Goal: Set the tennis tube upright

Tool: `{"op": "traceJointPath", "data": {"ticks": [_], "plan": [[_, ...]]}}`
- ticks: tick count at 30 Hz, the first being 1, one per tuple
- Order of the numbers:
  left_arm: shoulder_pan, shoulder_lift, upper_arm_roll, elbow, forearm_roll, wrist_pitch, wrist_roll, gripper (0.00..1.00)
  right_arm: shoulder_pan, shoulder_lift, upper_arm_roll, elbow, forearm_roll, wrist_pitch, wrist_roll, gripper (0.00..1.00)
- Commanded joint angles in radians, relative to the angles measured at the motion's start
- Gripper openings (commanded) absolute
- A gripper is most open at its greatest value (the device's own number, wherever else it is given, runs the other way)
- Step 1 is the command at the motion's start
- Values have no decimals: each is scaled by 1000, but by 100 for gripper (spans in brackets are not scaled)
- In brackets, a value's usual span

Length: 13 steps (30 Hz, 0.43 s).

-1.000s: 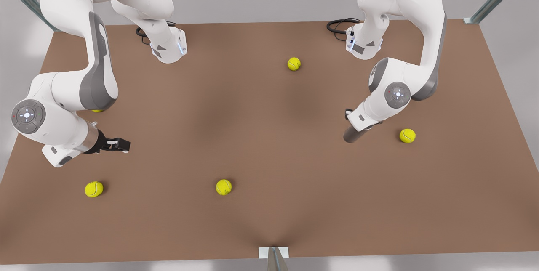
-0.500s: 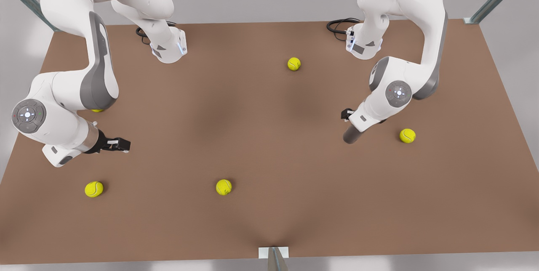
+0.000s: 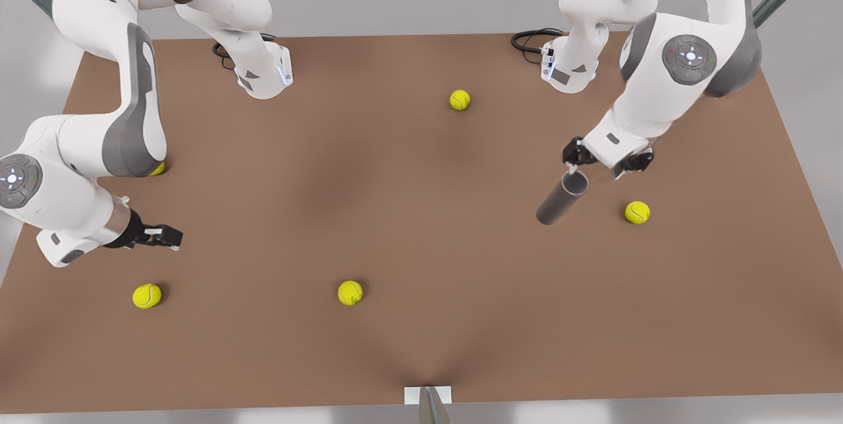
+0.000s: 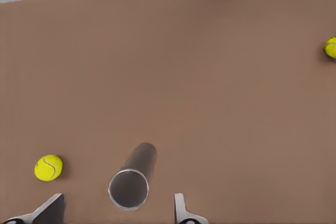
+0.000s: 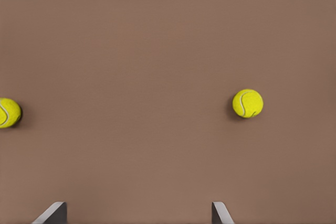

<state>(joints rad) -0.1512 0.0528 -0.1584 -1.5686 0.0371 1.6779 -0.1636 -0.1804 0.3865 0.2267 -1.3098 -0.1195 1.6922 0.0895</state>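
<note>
Upright, the smooth grey cylindrical tennis tube (image 3: 562,198) stands below the spread left gripper (image 3: 602,162)

Even, soft overhead light, faint dark patches on the table (image 3: 421,226), no glare.

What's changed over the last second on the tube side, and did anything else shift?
The left gripper has let go of the tennis tube and pulled up and back toward the table's far edge, its fingers now open above the tube's rim. The tube stands where it was. The right gripper, open, drifted slightly toward the front view's left and near edge. The tennis balls, such as the one beside the tube, have not moved.
</note>
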Motion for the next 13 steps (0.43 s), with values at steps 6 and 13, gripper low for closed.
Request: {"op": "traceJointPath", "data": {"ticks": [6, 13], "plan": [[101, -21, -13, 88, 70, -231, 161, 100, -5, 5, 0, 1, -5, 50, 2, 100], [101, 27, -15, 82, 67, -225, 164, 100, -11, 5, 0, 1, -5, 50, -1, 100]]}}
